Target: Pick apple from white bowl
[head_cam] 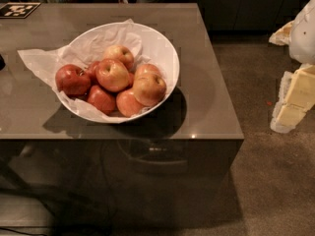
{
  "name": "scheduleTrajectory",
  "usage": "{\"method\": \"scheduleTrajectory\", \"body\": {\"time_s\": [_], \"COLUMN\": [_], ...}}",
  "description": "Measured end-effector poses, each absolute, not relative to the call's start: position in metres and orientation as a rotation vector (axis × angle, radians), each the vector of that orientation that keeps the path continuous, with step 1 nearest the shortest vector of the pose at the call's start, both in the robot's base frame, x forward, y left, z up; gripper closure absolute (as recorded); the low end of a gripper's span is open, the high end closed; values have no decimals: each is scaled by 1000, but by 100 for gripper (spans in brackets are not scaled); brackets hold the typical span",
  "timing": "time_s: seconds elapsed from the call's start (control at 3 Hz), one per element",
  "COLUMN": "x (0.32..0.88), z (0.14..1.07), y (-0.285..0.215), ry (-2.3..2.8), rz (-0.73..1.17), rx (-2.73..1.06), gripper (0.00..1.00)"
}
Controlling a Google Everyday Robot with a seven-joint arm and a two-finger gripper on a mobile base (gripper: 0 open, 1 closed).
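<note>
The white bowl (162, 48) stands on a grey-brown table, lined with crumpled white paper that spills over its left rim. It holds several apples. The apple (149, 88), large and pale yellow-orange with a light red blush, lies at the front right of the pile. A dark red apple (72, 79) lies at the left, and smaller red-and-yellow apples lie around and behind. The gripper (294, 100), white and cream-coloured, is at the right edge of the view, off the table and well to the right of the bowl, holding nothing that I can see.
The table (211, 107) ends in a front edge just below the bowl and a right edge between bowl and gripper. A black-and-white marker tag (18, 10) lies at the table's far left corner. Brown carpet floor (266, 181) lies to the right.
</note>
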State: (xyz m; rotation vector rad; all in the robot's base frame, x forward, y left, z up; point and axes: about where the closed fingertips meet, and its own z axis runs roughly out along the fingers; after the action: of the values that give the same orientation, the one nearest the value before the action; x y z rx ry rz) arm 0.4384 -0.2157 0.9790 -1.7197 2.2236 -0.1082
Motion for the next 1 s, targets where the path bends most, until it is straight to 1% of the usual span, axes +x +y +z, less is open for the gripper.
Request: {"method": "scheduleTrajectory", "body": {"time_s": [0.33, 1.0], "x": [439, 440], "z": [981, 993], "y": [-212, -164], "ry": [2216, 2145], "rz": [-117, -125], "rx": [-1727, -1869], "gripper": [0, 0]}}
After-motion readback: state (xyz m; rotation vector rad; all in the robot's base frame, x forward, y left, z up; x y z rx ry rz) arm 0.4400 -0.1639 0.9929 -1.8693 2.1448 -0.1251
